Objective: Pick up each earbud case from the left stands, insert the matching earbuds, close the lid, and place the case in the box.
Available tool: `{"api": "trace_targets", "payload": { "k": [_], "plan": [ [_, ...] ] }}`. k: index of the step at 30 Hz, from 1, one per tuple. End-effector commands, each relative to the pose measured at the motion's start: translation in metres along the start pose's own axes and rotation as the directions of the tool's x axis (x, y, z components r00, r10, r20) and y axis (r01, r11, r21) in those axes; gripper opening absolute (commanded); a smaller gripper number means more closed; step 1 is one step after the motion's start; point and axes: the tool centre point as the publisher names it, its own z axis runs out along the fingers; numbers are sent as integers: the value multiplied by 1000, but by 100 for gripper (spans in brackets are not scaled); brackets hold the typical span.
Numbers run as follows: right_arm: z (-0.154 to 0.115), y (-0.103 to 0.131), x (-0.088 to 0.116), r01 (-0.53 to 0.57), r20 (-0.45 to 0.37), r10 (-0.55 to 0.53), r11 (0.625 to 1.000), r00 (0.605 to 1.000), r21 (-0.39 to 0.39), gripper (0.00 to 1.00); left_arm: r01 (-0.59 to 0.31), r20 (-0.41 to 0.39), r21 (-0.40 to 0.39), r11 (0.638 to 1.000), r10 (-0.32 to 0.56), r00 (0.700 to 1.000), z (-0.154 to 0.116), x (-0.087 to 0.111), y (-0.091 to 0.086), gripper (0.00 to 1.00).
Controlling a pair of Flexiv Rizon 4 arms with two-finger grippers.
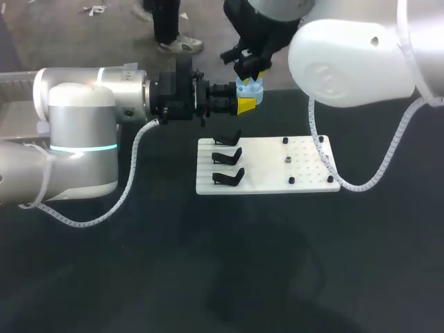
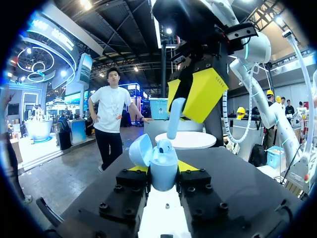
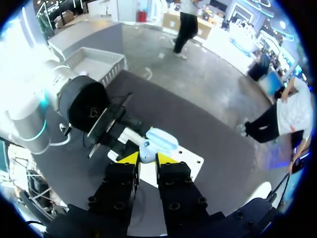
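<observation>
You're mid-insert: in the head view's upper middle your left gripper (image 2: 164, 168) pinches the open case (image 1: 250, 88), your right gripper (image 3: 147, 159) pinches an earbud (image 2: 174, 119) just above it; seating, lid-closing and boxing are left, and the stands (image 1: 227, 157) sit bare.

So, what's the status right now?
Left gripper shut on open pale-blue plastic earbud case. Right gripper holds pale-blue earbud just above it. Nothing blocking.

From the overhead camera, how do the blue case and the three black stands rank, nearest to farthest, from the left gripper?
1. Earbud case, clamped in the left gripper.
2. Back stand, at the far edge of the board.
3. Middle stand.
4. Front stand, at its near edge.
</observation>
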Motion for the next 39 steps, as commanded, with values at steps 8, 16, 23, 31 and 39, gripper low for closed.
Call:
{"api": "trace_targets", "payload": {
  "k": [8,16,23,31,39],
  "plan": [
    [8,0,-1,-8,1,8,1000,1000,-7,0,-5,5,-8,1000,5,1000,0,1,-2,0],
    [12,1,-3,9,-1,-9,1000,1000,-9,0,-5,5,-8,1000,5,1000,0,1,-2,0],
    [16,-1,-1,28,-6,-29,1000,1000,-4,0,-5,5,-8,1000,5,1000,0,1,-2,0],
    [18,-4,-2,36,-6,-36,999,999,-2,0,-5,5,-8,1000,5,1000,0,1,-2,0],
    [22,-3,-3,41,-11,-41,999,999,-2,0,-5,5,-8,1000,5,1000,0,1,-2,0]
  ]
}}
